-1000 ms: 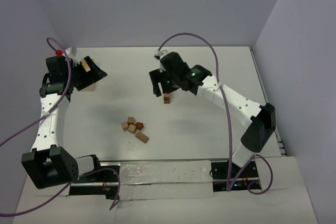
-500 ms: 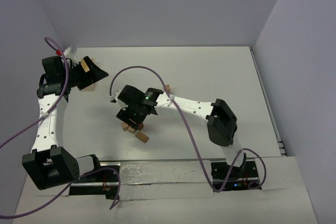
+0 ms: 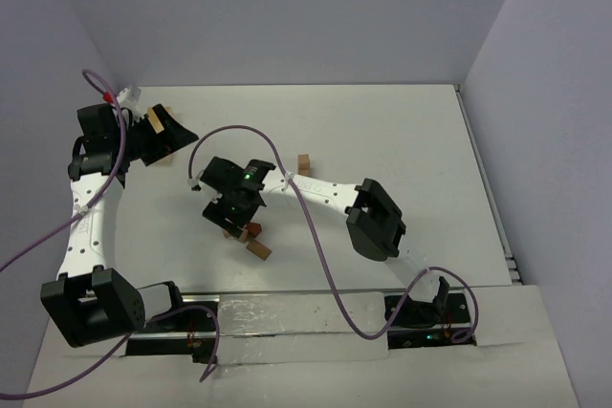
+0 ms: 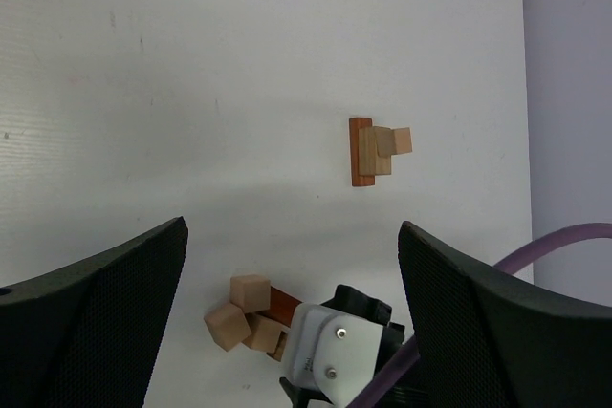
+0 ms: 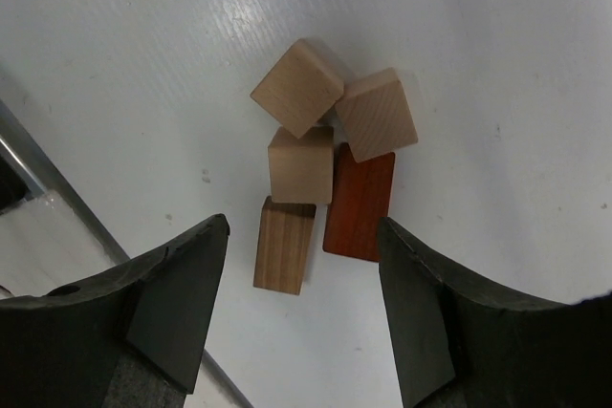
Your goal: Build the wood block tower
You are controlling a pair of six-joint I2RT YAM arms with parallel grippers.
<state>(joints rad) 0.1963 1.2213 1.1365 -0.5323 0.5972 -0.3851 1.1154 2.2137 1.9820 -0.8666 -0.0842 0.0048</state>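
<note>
The top camera hangs high above and behind me, looking down and forward from afar over the whole tabletop (image 3: 382, 131). The camera on my left wrist peers out between the fingers of my left gripper (image 4: 292, 226) from the far left corner, slanting down across the tabletop from a distance. The one on my right wrist looks almost straight down, close in, between the fingers of my right gripper (image 5: 302, 226). All three views share the loose blocks (image 5: 316, 160), and the top and left-wrist views also share the tower (image 4: 375, 150).
</note>
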